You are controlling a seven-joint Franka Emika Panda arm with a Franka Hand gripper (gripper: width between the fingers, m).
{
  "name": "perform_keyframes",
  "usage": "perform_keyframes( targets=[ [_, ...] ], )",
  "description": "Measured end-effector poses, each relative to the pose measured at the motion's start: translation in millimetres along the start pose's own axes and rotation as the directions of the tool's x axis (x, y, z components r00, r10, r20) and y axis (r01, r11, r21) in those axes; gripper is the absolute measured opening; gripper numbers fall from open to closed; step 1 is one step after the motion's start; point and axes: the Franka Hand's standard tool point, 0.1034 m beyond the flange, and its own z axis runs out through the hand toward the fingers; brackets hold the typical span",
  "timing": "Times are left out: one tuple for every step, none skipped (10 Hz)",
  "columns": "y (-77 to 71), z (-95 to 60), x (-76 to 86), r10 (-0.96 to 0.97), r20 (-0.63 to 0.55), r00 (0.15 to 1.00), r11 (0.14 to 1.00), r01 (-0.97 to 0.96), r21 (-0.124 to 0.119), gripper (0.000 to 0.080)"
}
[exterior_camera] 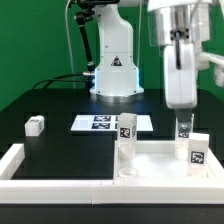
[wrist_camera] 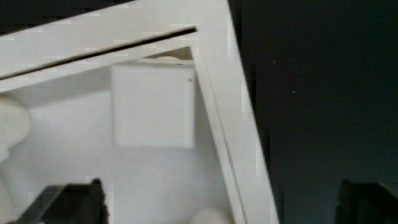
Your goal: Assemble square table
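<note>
Your gripper [exterior_camera: 183, 126] hangs with jaws apart at the frame's right, above an upright leg [exterior_camera: 195, 152] on the tabletop [exterior_camera: 150, 166].

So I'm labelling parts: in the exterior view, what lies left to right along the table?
Loose leg → marker board → upright leg → open gripper above a second upright leg.

A black tabletop [exterior_camera: 40, 105] carries everything. On it lie the marker board [exterior_camera: 112, 123] near the robot base [exterior_camera: 116, 80], a small tagged leg [exterior_camera: 35, 125] toward the exterior view's left, the low white wall [exterior_camera: 20, 160] and the square table's top [exterior_camera: 160, 165].
</note>
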Motion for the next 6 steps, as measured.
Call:
perform_keyframes(
  targets=[
    [-0.4, -0.3, 0.2, 0.0, 0.0, 1.0, 1.0, 0.0, 0.001, 0.0649],
    [-0.1, 0.3, 0.1, -0.001, 0.0, 1.0, 1.0, 0.001, 0.0, 0.0649],
    [0.1, 0.6, 0.1, -0.001, -0.001, 1.0, 1.0, 0.001, 0.0, 0.0649],
    [-0.1, 0.5, 1.2, -0.016, -0.001, 1.0, 1.0, 0.016, 0.0, 0.0649],
    [0.4, 0.4, 9.5, -0.09, -0.006, 0.996, 0.996, 0.09, 0.013, 0.0649],
    [9.1, 1.1, 25.7, -0.146, -0.012, 0.989, 0.989, 0.146, 0.022, 0.0649]
  ],
)
